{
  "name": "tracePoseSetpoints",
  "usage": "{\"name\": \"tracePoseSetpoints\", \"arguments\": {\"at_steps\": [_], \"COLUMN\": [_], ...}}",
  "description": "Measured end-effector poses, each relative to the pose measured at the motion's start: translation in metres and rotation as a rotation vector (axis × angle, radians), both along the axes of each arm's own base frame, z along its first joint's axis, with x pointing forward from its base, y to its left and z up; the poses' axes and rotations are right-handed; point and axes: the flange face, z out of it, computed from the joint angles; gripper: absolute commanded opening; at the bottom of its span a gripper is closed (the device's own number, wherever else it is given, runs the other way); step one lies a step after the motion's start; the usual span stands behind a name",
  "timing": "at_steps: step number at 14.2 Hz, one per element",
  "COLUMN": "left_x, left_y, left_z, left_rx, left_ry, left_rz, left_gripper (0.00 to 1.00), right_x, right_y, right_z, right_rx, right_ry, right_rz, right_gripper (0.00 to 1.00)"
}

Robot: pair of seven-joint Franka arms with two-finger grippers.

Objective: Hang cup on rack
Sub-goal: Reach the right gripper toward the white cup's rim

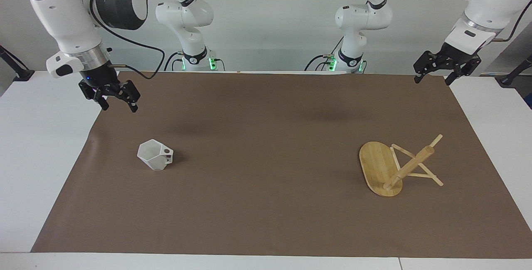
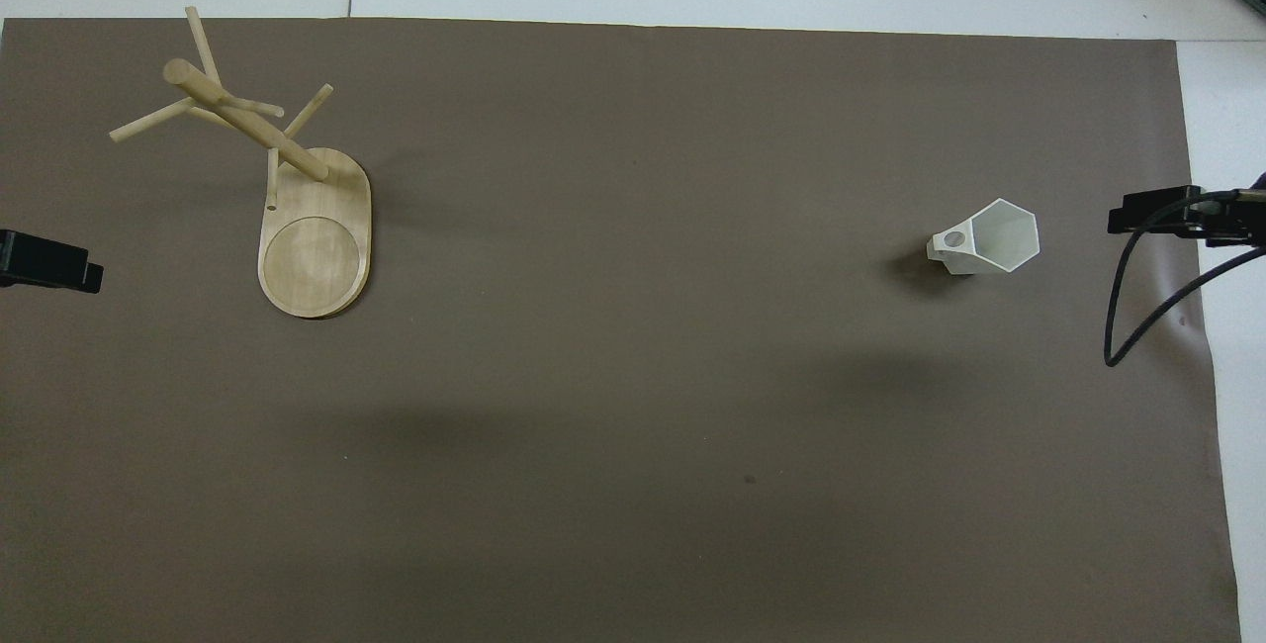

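The cup (image 1: 155,160) is sitting upright on the brown mat (image 1: 266,220) toward the right arm's end of the table (image 1: 37,158), roughly midway btwn the mat's robot-side edge and its outer edge, w/ its pierced handle pointing toward the table's middle. Nothing is touching it.

The rack (image 1: 397,166) is standing upright on its oval base toward the left arm's end of the mat, well apart from the cup, post rising from the base's outer end and pegs sticking out.

The right gripper (image 1: 118,106) is hanging in the air over the mat at the right arm's end, fingers spread wide, holding nothing, clear of the cup.

The left gripper (image 1: 431,81) is waiting over the mat at the left arm's end, fingers also wide apart and holding nothing.
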Motion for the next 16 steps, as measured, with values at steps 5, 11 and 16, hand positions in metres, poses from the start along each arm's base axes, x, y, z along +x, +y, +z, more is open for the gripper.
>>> {"name": "tracePoseSetpoints", "arguments": {"at_steps": [5,11,16], "left_x": [0.0,0.0,0.0], "left_y": [0.0,0.0,0.0], "left_z": [0.0,0.0,0.0], "left_rx": [0.0,0.0,0.0], "left_ry": [0.0,0.0,0.0], "left_rz": [0.0,0.0,0.0], "left_gripper": [1.0,1.0,1.0], "right_x": [0.033,0.048,0.043], "right_y": [-0.002,0.009,0.016], "right_z": [-0.07,-0.13,-0.153], "right_rx": [-0.032,-0.051,-0.049], "right_ry": [-0.013,-0.03,-0.004], "right_rz": [0.042,0.063,0.073], "right_gripper": [1.0,1.0,1.0]}}
